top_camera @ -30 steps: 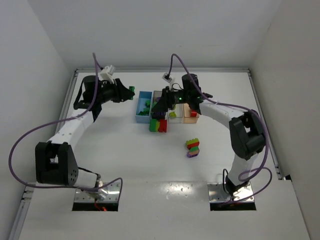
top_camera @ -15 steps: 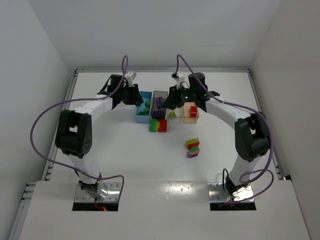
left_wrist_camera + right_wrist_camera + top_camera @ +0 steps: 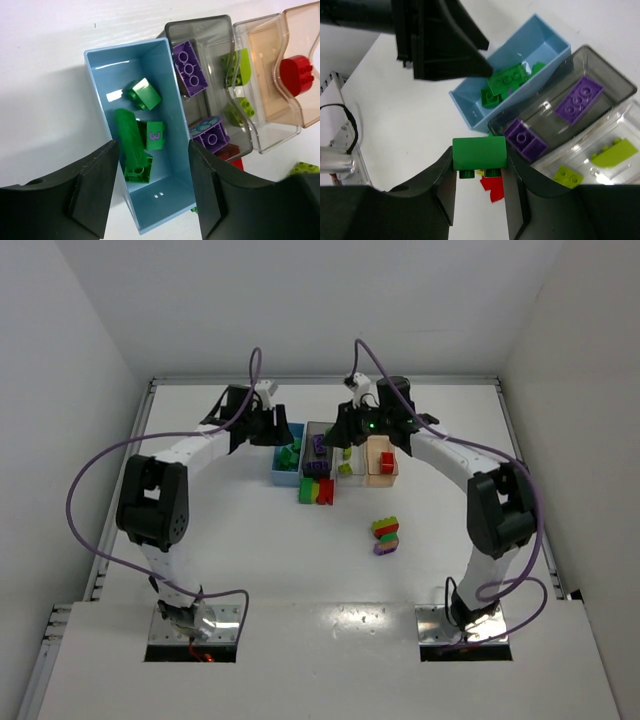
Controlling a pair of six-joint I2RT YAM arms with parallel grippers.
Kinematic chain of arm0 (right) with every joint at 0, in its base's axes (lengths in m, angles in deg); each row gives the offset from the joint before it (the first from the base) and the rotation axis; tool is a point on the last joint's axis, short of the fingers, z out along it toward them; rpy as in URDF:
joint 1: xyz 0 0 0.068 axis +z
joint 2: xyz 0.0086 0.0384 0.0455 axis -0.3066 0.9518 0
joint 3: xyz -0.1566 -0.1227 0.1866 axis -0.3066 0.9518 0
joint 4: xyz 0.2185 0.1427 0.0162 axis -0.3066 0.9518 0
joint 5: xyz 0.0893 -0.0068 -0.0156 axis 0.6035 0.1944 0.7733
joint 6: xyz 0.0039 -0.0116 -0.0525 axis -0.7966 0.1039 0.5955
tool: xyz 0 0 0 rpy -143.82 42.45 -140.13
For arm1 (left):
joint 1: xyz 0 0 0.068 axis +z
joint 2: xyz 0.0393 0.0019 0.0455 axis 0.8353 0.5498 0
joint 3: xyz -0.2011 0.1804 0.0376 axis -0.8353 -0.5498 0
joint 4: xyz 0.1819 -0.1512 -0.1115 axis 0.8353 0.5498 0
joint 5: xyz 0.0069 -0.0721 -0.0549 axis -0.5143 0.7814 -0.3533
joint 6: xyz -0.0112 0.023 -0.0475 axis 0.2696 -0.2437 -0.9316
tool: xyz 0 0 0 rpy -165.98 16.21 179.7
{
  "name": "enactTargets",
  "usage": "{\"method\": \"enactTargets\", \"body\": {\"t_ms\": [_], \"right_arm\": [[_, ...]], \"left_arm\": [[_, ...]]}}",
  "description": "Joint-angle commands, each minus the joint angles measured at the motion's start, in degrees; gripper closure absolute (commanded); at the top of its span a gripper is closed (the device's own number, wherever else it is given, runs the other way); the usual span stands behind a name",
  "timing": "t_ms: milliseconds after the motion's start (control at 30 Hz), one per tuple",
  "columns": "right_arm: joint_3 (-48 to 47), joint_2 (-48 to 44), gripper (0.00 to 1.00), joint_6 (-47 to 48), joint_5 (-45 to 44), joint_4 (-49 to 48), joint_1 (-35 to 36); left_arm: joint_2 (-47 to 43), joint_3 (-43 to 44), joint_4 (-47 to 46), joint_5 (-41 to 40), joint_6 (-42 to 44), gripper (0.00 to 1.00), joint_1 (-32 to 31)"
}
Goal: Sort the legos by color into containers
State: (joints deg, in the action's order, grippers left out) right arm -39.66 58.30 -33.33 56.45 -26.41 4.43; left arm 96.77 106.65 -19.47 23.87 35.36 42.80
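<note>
Overall, white table (image 3: 250,560), white walls (image 3: 300,310); left claw (image 3: 152,165) apart, right claw (image 3: 479,172) clamped on green lego (image 3: 479,152).

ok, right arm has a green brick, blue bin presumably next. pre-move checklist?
1. Green brick clamped in right hand: ok.
2. Left hand empty, jaws apart: ok.
3. Blue bin contains only green bricks: ok.
4. Space above the blue bin free: not ok, left hand hovers over it.
5. Green brick lined up over the blue bin: not ok, it sits off the bin's corner in the right wrist view.
</note>
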Motion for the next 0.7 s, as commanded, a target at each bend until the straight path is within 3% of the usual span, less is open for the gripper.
{"method": "enactTargets", "body": {"t_ms": [0, 167, 233, 267, 333, 467, 667], "right_arm": [[-5.5, 3.0, 1.0, -0.1, -0.8, -1.5, 0.7], [-18.6, 12.4, 1.0, -2.4, -2.1, 0.2, 3.1], [-22.8, 16.0, 1.0, -3.9, -3.3, 1.8, 4.7], [-26.2, 19.2, 1.0, -3.9, -4.9, 1.8, 5.6], [-30.2, 22.0, 1.0, -4.4, -5.9, 1.8, 6.3], [-33.2, 26.6, 0.99, -3.1, -9.4, 1.8, 7.6], [-34.4, 29.6, 0.95, -2.4, -13.6, 1.8, 9.8]], "left_arm": [[-6.4, 1.2, -2.6, 1.7, -1.1, 0.37, 1.0], [-16.7, -0.6, -4.9, 3.6, -5.6, 0.33, 8.0], [-18.8, -0.1, -1.6, 4.7, -5.6, 0.24, 12.0], [-20.1, 0.5, -0.2, 6.2, -5.1, 0.13, 14.2], [-21.0, 0.5, 2.2, 8.4, -4.3, 0.11, 16.4], [-23.8, -2.5, 4.3, 12.9, -1.8, 0.02, 19.7], [-25.8, -5.6, 4.9, 11.7, -2.0, 0.0, 21.1]]}}
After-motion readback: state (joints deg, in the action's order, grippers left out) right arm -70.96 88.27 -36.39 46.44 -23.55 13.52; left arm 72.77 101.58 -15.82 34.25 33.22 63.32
